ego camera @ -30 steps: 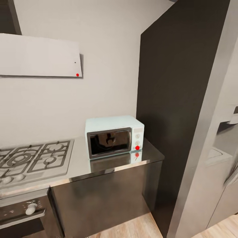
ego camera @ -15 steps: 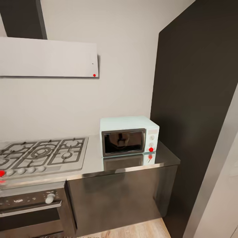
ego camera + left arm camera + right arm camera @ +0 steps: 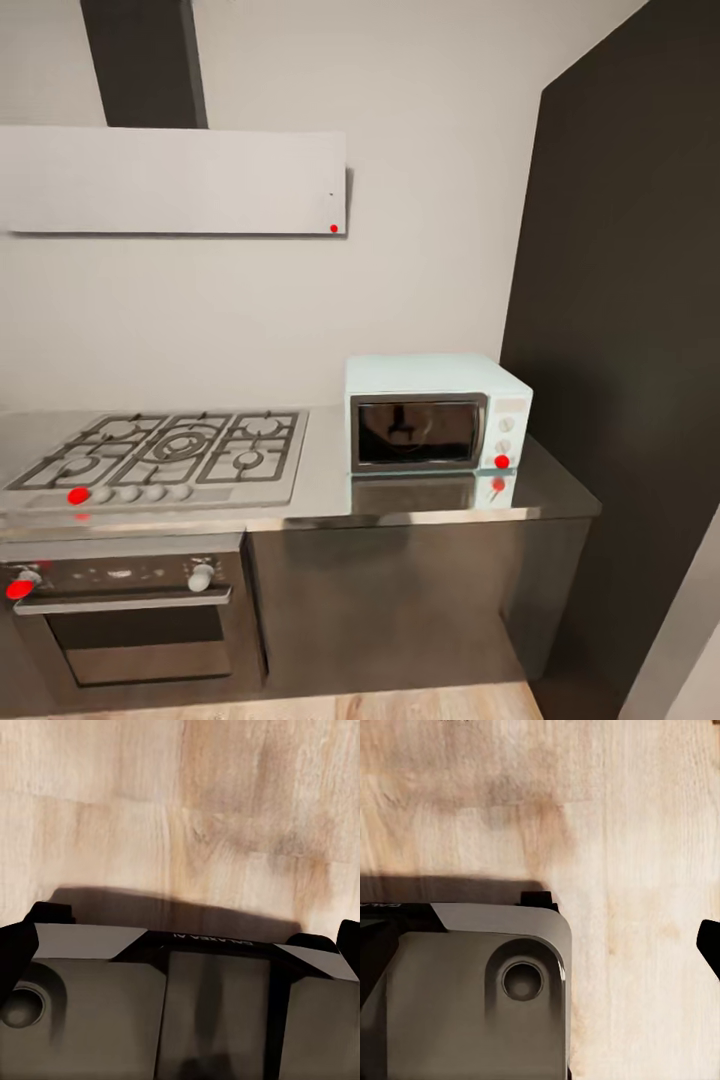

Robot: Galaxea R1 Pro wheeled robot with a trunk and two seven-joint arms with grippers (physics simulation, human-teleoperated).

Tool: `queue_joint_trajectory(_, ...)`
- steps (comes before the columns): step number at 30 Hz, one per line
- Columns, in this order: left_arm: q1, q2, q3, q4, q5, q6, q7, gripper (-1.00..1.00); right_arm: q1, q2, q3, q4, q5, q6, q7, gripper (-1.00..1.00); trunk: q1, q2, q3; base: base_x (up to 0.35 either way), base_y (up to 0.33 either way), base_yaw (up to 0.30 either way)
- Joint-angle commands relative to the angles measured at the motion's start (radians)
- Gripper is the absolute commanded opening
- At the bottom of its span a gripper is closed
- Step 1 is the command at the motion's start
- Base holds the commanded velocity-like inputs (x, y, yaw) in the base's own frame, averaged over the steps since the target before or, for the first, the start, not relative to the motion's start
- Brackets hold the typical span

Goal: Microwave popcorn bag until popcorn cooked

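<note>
Microwave [image 3: 438, 414] sat right of centre in the head view, door closed, on the grey countertop [image 3: 325, 480] beside the gas hob [image 3: 165, 455]. Both wrist views looked down on wood floor [image 3: 180, 810] and the robot's grey base [image 3: 465, 990]; jaw openings could not be told.

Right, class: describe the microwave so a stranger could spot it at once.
Find the grey countertop against the white wall. At its right end, beside the tall dark panel, stands the microwave. Unlike the steel hob and dark oven, it is a pale mint box.
</note>
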Motion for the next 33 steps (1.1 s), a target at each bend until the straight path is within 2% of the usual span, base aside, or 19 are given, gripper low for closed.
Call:
queue_joint_trajectory(1,-0.002,0.0,-0.008,0.003,0.011,-0.004,-0.004,1.0,-0.001,0.0,-0.003,0.003,0.003,-0.006,0.003,1.0,0.0,-0.001,-0.001,0.0,0.0,0.27)
queue_joint_trajectory(9,-0.001,0.0,-0.008,0.002,0.011,-0.004,-0.004,1.0,-0.001,-0.002,-0.003,0.003,0.003,-0.006,0.003,1.0,0.0,-0.001,-0.001,0.0,0.0,0.252)
queue_joint_trajectory(18,-0.002,-0.001,-0.008,0.003,0.011,-0.005,-0.004,1.0,-0.001,-0.005,-0.002,0.003,0.004,-0.009,0.009,1.0,0.0,-0.001,-0.001,0.0,0.0,0.023)
queue_joint_trajectory(25,-0.001,0.006,-0.005,0.003,0.02,-0.008,0.002,1.0,-0.001,-0.006,0.002,0.0,0.014,-0.006,-0.015,1.0,0.0,-0.001,-0.001,0.0,0.0,0.0)
queue_joint_trajectory(26,-0.002,0.006,-0.005,0.003,0.021,-0.009,0.006,1.0,-0.001,-0.013,-0.002,-0.137,0.016,0.045,-0.023,1.0,0.0,-0.001,-0.001,0.0,0.0,0.0)
queue_joint_trajectory(28,-0.002,0.005,-0.005,0.003,0.021,-0.009,0.007,1.0,-0.001,-0.013,-0.002,-0.253,0.015,0.116,-0.025,1.0,0.0,-0.001,-0.001,0.0,0.0,0.0)
queue_joint_trajectory(29,-0.001,0.004,-0.006,0.003,0.021,-0.009,0.01,1.0,-0.001,-0.013,-0.006,-0.753,0.009,0.478,-0.028,1.0,0.0,-0.001,-0.001,0.0,0.0,0.0)
queue_joint_trajectory(31,-0.001,0.004,-0.006,0.003,0.021,-0.009,0.01,1.0,0.003,-0.012,-0.007,-0.923,0.007,0.609,-0.028,1.0,0.0,-0.001,-0.001,0.0,0.0,0.0)
queue_joint_trajectory(33,-0.001,0.003,-0.006,0.003,0.021,-0.009,0.01,1.0,-0.005,-0.012,-0.01,-1.042,0.005,0.718,-0.028,1.0,0.0,-0.001,-0.001,0.0,0.0,0.0)
